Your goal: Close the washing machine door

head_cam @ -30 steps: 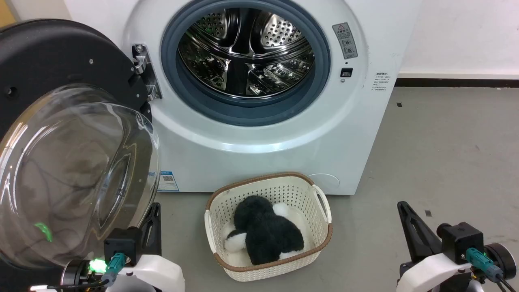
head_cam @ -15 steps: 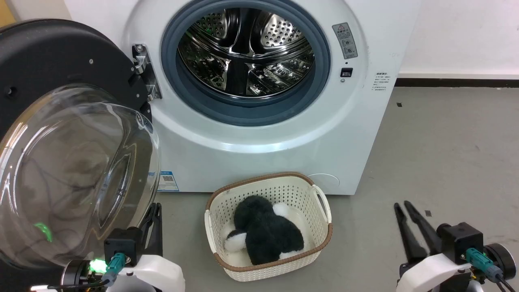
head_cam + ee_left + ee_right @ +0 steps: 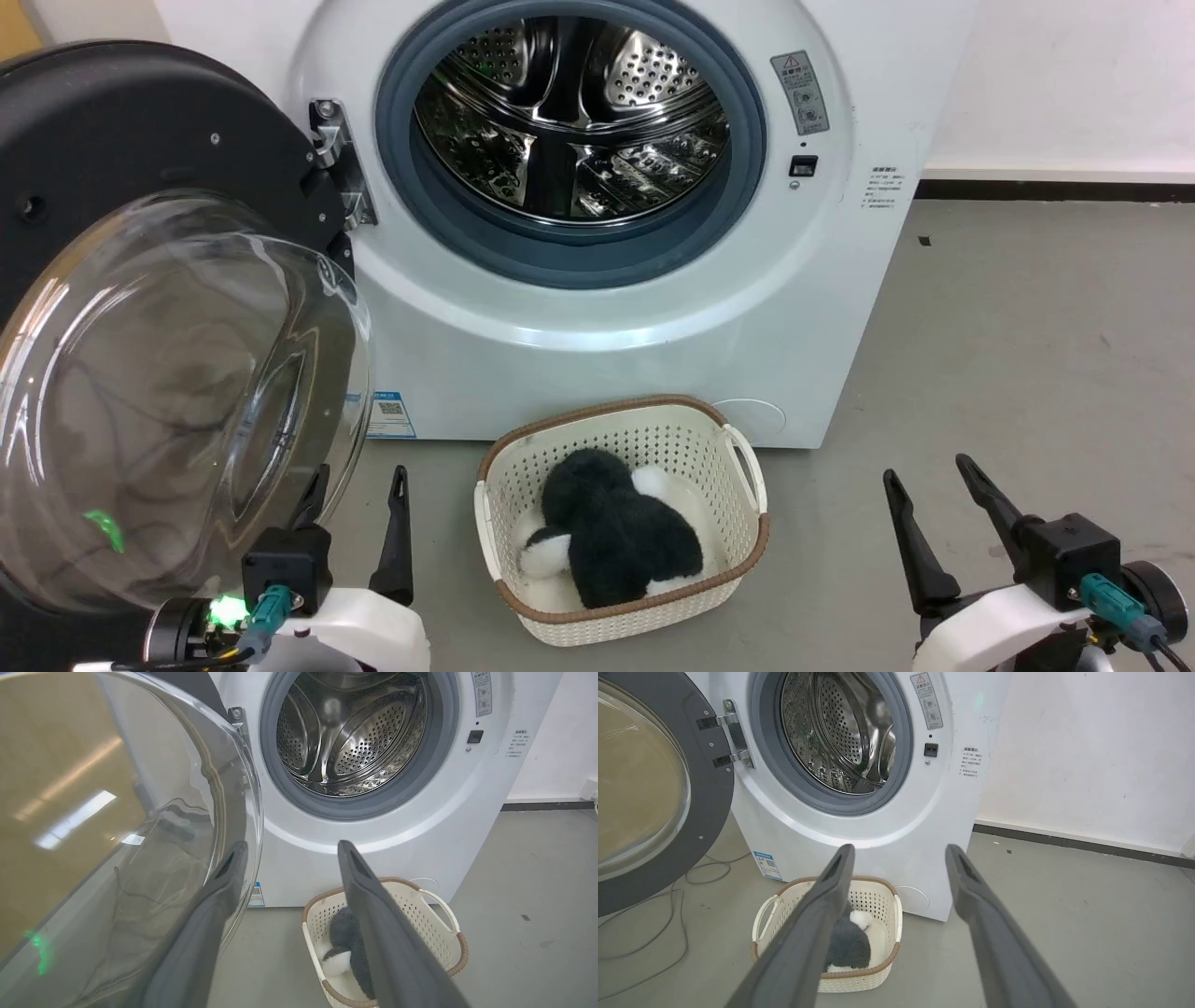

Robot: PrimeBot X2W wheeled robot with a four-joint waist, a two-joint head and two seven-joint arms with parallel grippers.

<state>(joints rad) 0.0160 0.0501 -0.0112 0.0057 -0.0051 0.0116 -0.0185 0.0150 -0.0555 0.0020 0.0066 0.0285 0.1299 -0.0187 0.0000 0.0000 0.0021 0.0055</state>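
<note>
The washing machine door stands swung wide open at the left, its matte black inner face and bulging clear glass bowl turned toward me. A metal hinge ties it to the white washing machine, whose grey-ringed steel drum lies exposed. My left gripper is open, low on the left beside the bowl's lower right edge; in the left wrist view its left finger is close to the glass. My right gripper is open over bare floor at the lower right, holding nothing.
A cream plastic basket with a black-and-white plush toy sits on the grey floor in front of the washer, between my two grippers. Cables trail on the floor under the open door. A white wall rises to the right.
Both grippers have opened: the right one's fingers spread apart from shut, and the left one's fingers now stand separated. The head view has shifted slightly.
</note>
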